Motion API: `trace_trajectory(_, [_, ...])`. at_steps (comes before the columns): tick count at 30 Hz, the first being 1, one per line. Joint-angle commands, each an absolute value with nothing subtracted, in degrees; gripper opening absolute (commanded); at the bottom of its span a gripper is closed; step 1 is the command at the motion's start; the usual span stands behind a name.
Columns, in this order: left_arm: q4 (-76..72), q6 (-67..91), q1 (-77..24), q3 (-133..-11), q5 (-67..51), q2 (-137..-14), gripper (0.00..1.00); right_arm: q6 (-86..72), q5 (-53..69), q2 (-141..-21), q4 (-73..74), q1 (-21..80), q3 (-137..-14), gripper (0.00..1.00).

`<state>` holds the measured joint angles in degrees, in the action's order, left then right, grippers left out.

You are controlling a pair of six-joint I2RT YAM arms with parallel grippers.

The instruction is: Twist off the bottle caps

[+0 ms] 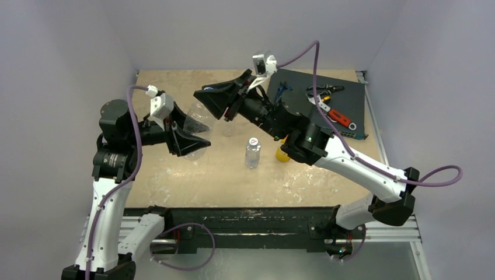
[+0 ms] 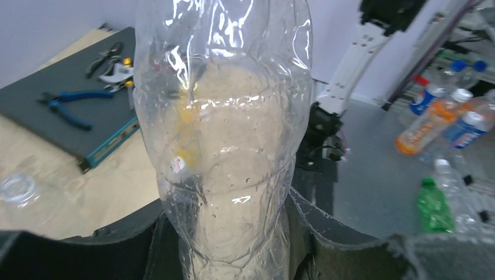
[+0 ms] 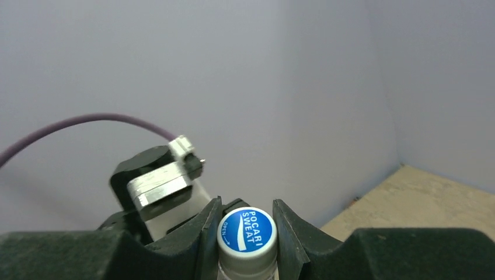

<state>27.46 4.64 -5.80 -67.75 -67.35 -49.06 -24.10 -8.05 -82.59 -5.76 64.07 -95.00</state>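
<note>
Closest in the right wrist view, the right gripper (image 3: 246,219) is closed onto the blue cap (image 3: 246,231), its two dark fingers (image 3: 205,233) pressed against opposite sides of the cap with no gap showing. The cap's printed top faces the camera. Below it runs the clear bottle (image 2: 222,146), which is thin-walled, crumpled and beaded with droplets inside. Its lower body is clamped between the fingers of the left gripper (image 2: 230,256), so both grippers hold it in the air above the table (image 1: 192,175), standing nearly upright. The main risk, as I judge it, is that the soft wall twists or caves in the left grip, so the whole bottle turns with the cap rather than the thread loosening. The right fingers could also skid round the small cap if they hold only its rim. The right arm reaches from its near-right base diagonally across to the far left with its wrist about level. The left arm rises from its base, bends at the elbow and points its gripper right to meet the other. A small bottle (image 1: 253,156) with a white cap (image 1: 253,142) stands nearby, and a yellow bottle (image 1: 282,154) sits half hidden behind the right arm.
</note>
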Motion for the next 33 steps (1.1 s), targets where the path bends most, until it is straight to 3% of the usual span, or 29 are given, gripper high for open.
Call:
trace_trajectory(1, [13.6, 24.0, -5.8, -70.2, -76.4, -50.4, 0.09, -23.1, 14.0, -76.7, -23.2, 64.0, -90.8, 0.0])
trace_trajectory(8, [14.2, 22.9, -5.8, -72.7, -79.0, -49.4, 0.07, -30.5, 43.0, -79.6, -31.9, 59.9, -92.8, 0.0])
trace_trajectory(14, [18.4, 18.5, -5.8, -73.2, -78.3, -49.4, 0.06, -35.2, 46.7, -80.9, -33.9, 56.1, -92.8, 0.0])
trace_trajectory(15, [19.3, 17.1, -5.9, -73.2, -77.9, -49.3, 0.06, -33.5, 44.2, -80.7, -30.9, 56.1, -93.2, 0.07])
trace_trajectory(17, [21.2, 14.3, -5.8, -73.3, -75.9, -49.4, 0.06, -28.5, 34.3, -80.0, -24.2, 56.1, -94.0, 0.34])
trace_trajectory(19, [23.6, 10.8, -5.8, -73.6, -72.4, -49.2, 0.06, -26.7, 24.5, -79.1, -19.6, 56.1, -94.1, 0.67])
trace_trajectory(20, [24.8, 8.7, -5.8, -73.7, -70.0, -49.1, 0.08, -26.0, 19.6, -78.4, -18.7, 56.3, -93.5, 0.74])
trace_trajectory(24, [25.1, 2.8, -5.8, -72.6, -58.7, -47.0, 0.07, -23.0, -0.6, -77.7, -13.4, 60.4, -95.4, 0.81])
trace_trajectory(29, [24.2, -5.6, -5.8, -69.0, -45.0, -44.2, 0.03, -20.5, -19.4, -86.0, 3.3, 65.6, -110.2, 0.74])
trace_trajectory(33, [24.3, -9.2, -5.8, -67.6, -41.3, -42.8, 0.03, -20.3, -26.0, -89.8, 9.1, 66.3, -115.8, 0.72])
